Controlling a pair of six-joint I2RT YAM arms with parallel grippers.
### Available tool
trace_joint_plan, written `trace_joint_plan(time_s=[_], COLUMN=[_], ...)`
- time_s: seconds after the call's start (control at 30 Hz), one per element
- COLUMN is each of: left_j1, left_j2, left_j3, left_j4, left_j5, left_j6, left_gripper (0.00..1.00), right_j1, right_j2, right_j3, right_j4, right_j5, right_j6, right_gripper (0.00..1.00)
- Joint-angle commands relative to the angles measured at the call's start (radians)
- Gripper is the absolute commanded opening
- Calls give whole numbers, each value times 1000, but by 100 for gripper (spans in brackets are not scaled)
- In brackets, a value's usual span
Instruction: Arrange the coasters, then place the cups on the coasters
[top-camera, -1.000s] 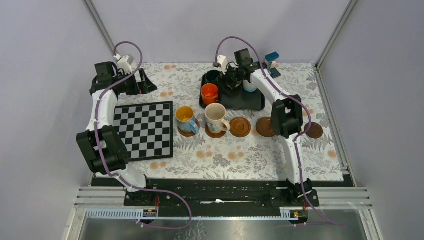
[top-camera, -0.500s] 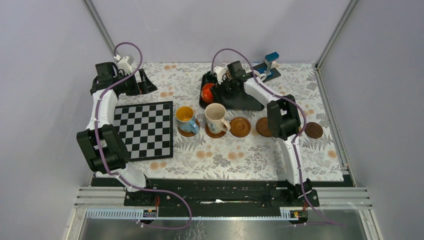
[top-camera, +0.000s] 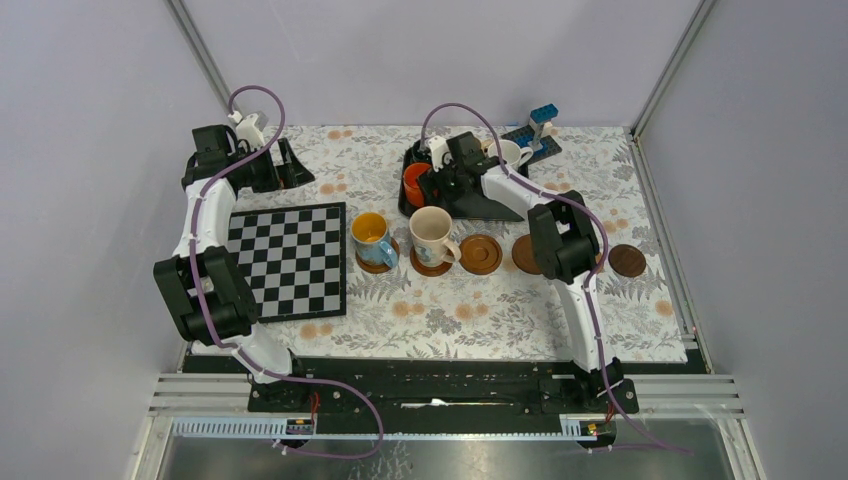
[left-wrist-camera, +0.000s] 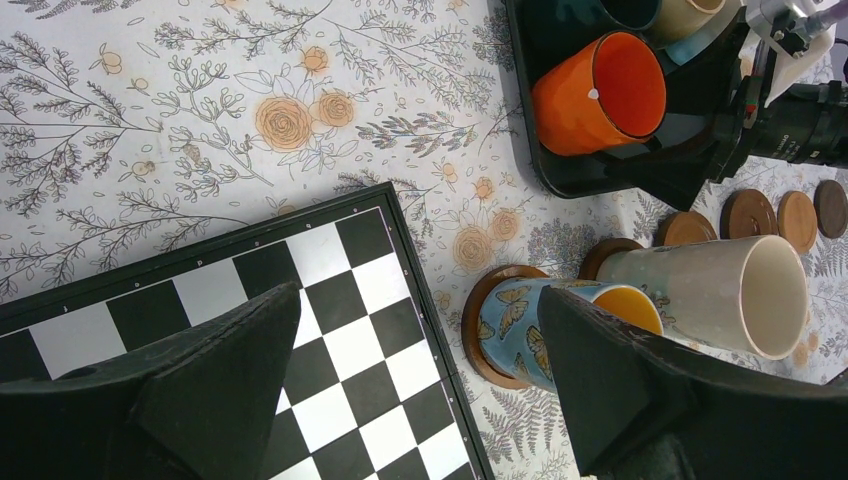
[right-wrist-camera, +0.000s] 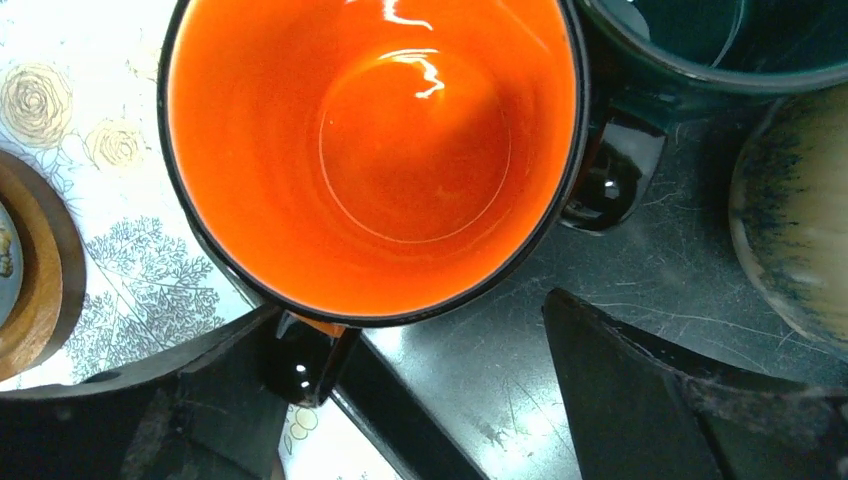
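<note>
The left gripper (left-wrist-camera: 420, 300) hangs over the corner of the chessboard (left-wrist-camera: 300, 330), jaws spread wide and holding nothing. Just past one of its fingers (left-wrist-camera: 620, 390) stands the blue butterfly cup (left-wrist-camera: 520, 335), yellow inside, on a brown wooden first coaster (left-wrist-camera: 478, 330). Close beside that, the tall cream cup (left-wrist-camera: 720, 290) stands on the second coaster (left-wrist-camera: 605, 250).

Farther right, four bare coasters lie in a row: one (top-camera: 481, 253) near the cream cup, two (top-camera: 522, 255) partly under the right arm, and one (top-camera: 628, 261) beyond it. All four are nearer the arm bases than the right gripper (right-wrist-camera: 405, 320).

That gripper's jaws also stand wide, with the near rim of the orange cup (right-wrist-camera: 370, 150) between the fingertips. The cup is glossy orange inside with a dark rim, and it stands on the black tray (right-wrist-camera: 500, 390). Whether a finger touches the cup cannot be told. The dark green cup (right-wrist-camera: 680, 40) lies beyond it and the beige cup (right-wrist-camera: 800, 230) to one side. The white-and-pale-blue cup (top-camera: 510, 152) stands to the gripper's right, near the blue blocks (top-camera: 543, 115).
</note>
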Motion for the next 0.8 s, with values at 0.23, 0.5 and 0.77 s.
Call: trace_joint_plan(time_s=[0.23, 0.5, 0.77], left_j1=[7, 8, 9], left_j2=[-14, -4, -1], left_j3=[14, 14, 18], left_j4=[41, 45, 48], left_j5=[-4, 5, -8], left_j6=[-2, -20, -15], left_gripper=[99, 99, 99], right_j1=[-24, -25, -25], right_j2=[-48, -36, 68], right_j3=[56, 65, 223], right_j4=[101, 57, -83], right_j5=[40, -100, -155], right_j6=[-2, -114, -172], right_gripper=[65, 60, 52])
